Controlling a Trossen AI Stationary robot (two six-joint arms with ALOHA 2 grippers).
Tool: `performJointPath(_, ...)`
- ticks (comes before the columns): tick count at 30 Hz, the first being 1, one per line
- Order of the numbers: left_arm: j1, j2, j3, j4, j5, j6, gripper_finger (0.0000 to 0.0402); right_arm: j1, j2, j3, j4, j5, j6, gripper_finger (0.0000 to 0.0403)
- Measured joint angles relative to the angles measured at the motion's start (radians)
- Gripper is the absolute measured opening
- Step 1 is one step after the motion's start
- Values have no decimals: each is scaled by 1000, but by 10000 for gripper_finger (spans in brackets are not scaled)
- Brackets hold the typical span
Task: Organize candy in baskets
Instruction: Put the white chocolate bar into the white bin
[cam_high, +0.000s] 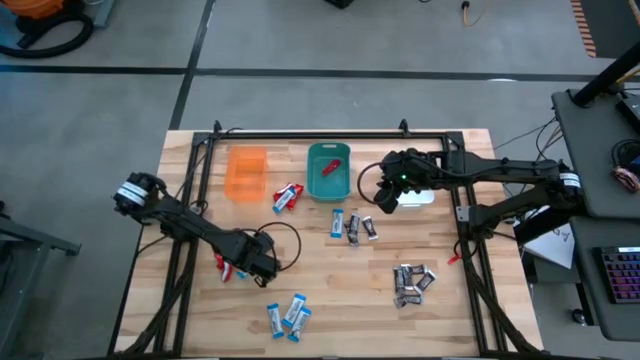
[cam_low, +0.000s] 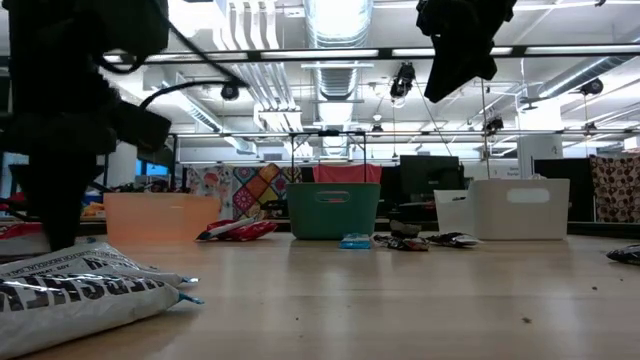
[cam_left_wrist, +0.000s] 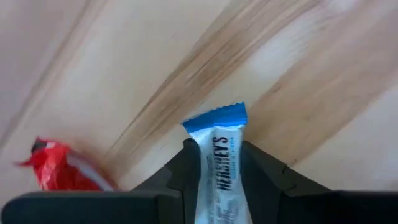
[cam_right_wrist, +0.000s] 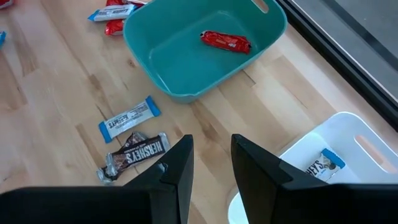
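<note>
While the left gripper (cam_left_wrist: 221, 171), low over the table's near-left beside a red candy (cam_left_wrist: 59, 169), pinches a blue-and-white candy (cam_left_wrist: 219, 155) between its fingers, the right gripper (cam_right_wrist: 211, 158) hangs empty, fingers slightly parted, between the teal basket (cam_right_wrist: 186, 87) and the whitish basket (cam_right_wrist: 348, 134).

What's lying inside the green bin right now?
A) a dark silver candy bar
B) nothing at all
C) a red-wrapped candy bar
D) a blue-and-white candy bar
C: the right wrist view shows a single red-wrapped candy bar lying on the floor of the teal green bin, and the high view shows the same red bar in it.
</note>
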Motion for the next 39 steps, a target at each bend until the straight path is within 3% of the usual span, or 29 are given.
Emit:
performJointPath(8, -1, -146, 53, 91, -143, 197, 76, 71, 0, 0, 61, 0, -28, 100)
performJointPath(13, 0, -272, 53, 331, -218, 451, 76, 152, 0, -16, 187, 0, -104, 100)
performJointPath(20, 2, -383, 45, 698, -221, 842, 76, 256, 0, -120, 488, 0, -218, 100)
performJointPath(29, 18, -373, 43, 887, -226, 1098, 77, 323, 11, -328, 1030, -1, -388, 100)
performJointPath(39, 41, -280, 42, 987, -425, 1125, 77, 345, 125, -412, 1353, -1, -440, 100)
